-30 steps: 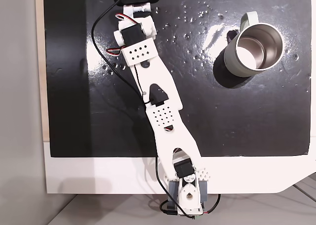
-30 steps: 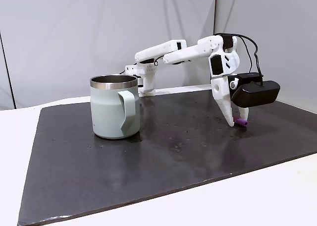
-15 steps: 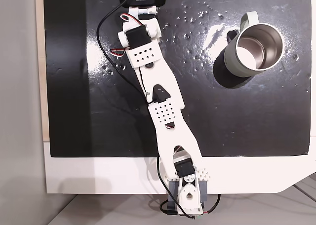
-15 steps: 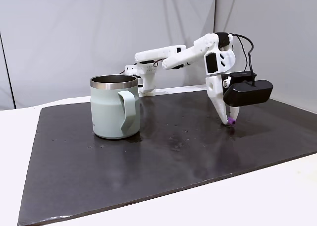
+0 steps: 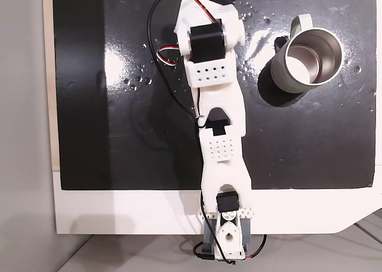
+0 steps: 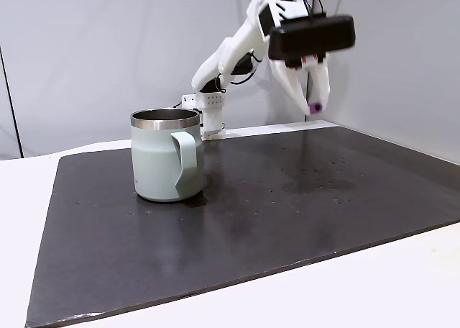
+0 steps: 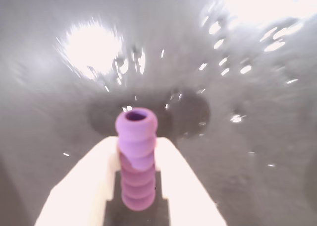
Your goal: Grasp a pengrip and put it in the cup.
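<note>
In the wrist view the pengrip [image 7: 136, 156] is a small purple ribbed tube with an open hollow end, standing between the 2 white fingers [image 7: 86, 186] of the gripper [image 7: 137, 174]; the jaws are clenched on it from both sides, and the glossy black mat [image 7: 257, 151] lies blurred well below.

In a fixed view from above, the white arm [image 5: 219, 135] reaches up the mat toward the top edge, its wrist now more to the right than half a second ago and nearer the cup [image 5: 307, 58], a pale grey-green mug with a shiny steel inside, unmoved at upper right.

In a fixed view from the side, the gripper [image 6: 310, 101] hangs high above the desk [image 6: 402, 270], where earlier it was down at the mat; the purple pengrip [image 6: 315, 108] shows at the fingertips, well right of the cup [image 6: 167, 155].
</note>
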You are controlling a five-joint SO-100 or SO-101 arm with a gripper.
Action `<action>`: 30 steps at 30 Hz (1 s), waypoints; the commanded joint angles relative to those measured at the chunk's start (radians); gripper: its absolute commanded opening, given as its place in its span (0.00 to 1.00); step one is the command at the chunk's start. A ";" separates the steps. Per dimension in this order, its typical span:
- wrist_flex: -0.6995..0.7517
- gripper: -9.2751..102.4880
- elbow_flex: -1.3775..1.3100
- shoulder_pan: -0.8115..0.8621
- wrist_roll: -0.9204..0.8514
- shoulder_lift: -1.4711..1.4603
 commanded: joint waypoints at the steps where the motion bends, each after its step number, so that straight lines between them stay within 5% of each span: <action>1: 0.005 0.08 0.037 0.051 0.005 0.215; 17: 0.023 0.08 0.460 0.350 -0.244 0.713; 30: 0.018 0.08 0.557 0.592 -0.474 0.618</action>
